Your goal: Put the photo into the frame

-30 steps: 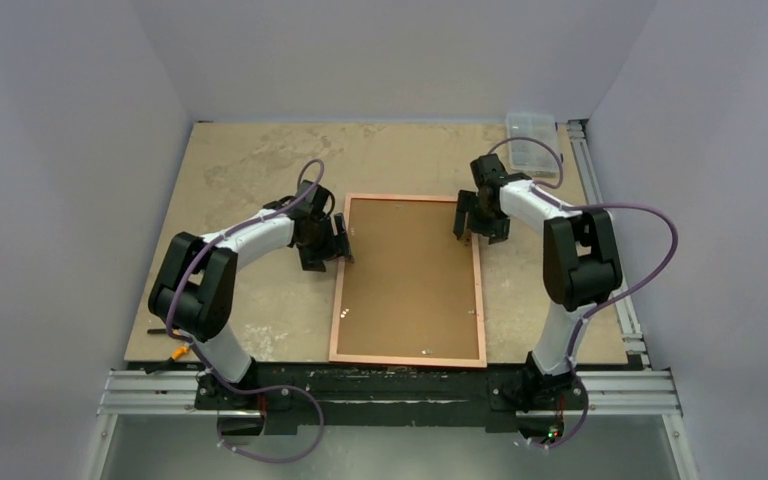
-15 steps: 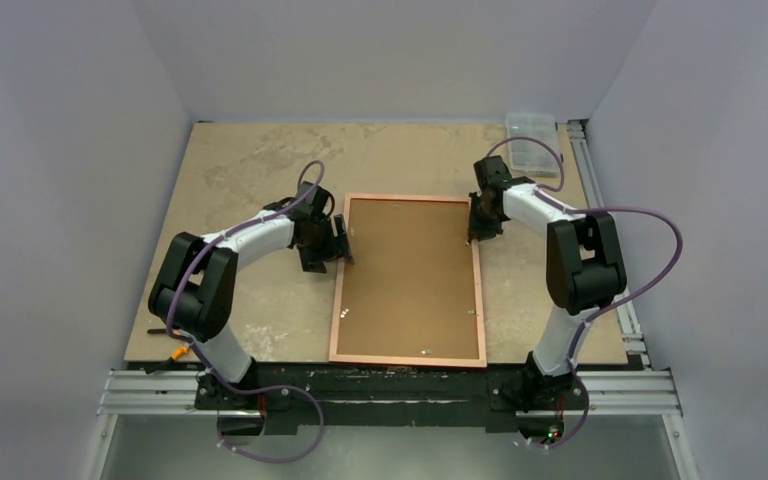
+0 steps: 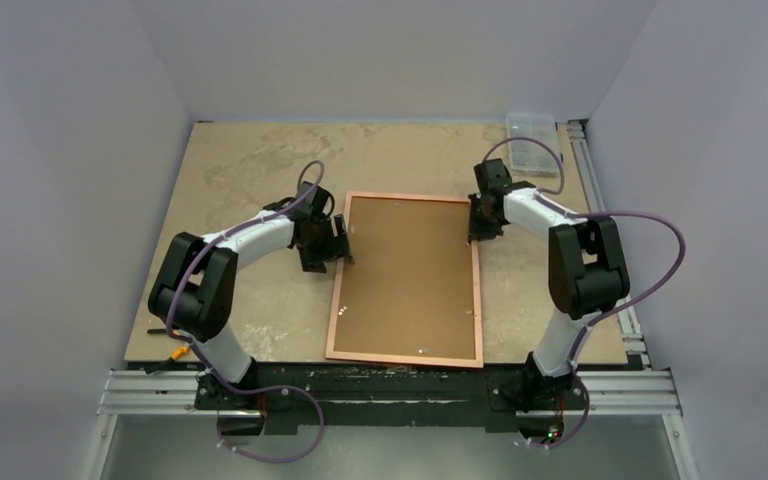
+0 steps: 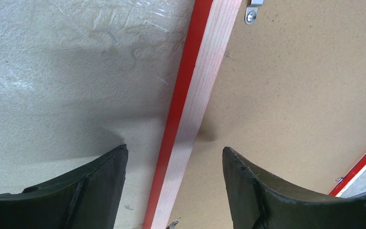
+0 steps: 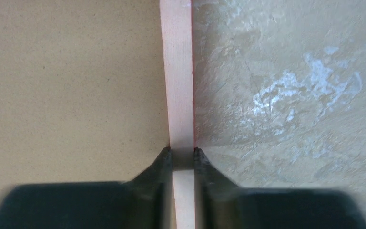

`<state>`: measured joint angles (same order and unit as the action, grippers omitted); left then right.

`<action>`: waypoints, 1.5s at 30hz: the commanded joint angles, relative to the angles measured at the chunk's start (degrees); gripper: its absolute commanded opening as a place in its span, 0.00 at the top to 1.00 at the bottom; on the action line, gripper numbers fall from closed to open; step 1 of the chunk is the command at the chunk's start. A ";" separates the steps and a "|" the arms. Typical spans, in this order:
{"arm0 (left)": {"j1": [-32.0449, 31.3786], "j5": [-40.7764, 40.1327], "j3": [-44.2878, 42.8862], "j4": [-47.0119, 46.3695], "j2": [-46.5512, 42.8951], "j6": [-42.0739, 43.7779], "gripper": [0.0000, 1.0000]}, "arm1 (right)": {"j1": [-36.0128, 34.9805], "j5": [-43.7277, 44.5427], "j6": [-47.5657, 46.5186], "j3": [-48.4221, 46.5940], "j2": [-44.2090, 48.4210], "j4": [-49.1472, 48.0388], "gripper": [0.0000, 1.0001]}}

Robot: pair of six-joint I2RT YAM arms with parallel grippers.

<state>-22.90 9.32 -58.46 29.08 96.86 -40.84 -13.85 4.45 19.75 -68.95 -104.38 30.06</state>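
Clamping frame (image 5: 176, 71) right rail: right tool (image 5: 182, 151) | left tool (image 4: 174, 152) spread, straddling left rail

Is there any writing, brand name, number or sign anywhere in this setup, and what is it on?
No text can be read in any view.
The frame, the brown backing board lying in it, the clear plastic box and the table show no lettering, labels or numbers.

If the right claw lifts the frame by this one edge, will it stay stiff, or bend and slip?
Probably stiff: the frame has a straight, solid-looking rail. It may tilt or slip, because the right claw pinches only one narrow edge.
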 commanded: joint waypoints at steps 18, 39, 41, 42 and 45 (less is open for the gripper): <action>0.22 2.03 1.85 -2.54 -1.28 0.75 0.30 | -0.30 -1.23 3.62 1.98 -0.64 -1.09 0.57; 1.00 3.97 2.25 -4.09 -2.53 0.83 0.26 | -0.19 -8.11 2.52 0.82 5.22 0.05 0.37; 1.94 4.89 2.14 -4.54 -2.51 0.85 0.24 | -0.06 -9.01 2.85 0.59 5.71 0.16 0.29; 2.40 4.92 1.87 -4.48 -2.47 0.96 0.23 | -0.11 -9.36 2.89 0.58 5.82 0.15 0.27; 3.30 4.38 0.36 -3.79 -1.94 1.64 0.22 | -0.01 -9.63 2.85 0.63 5.65 0.38 0.24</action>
<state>-21.21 13.37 -56.86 26.13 95.98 -40.82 -13.87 -3.22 22.13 -67.16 -101.43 29.98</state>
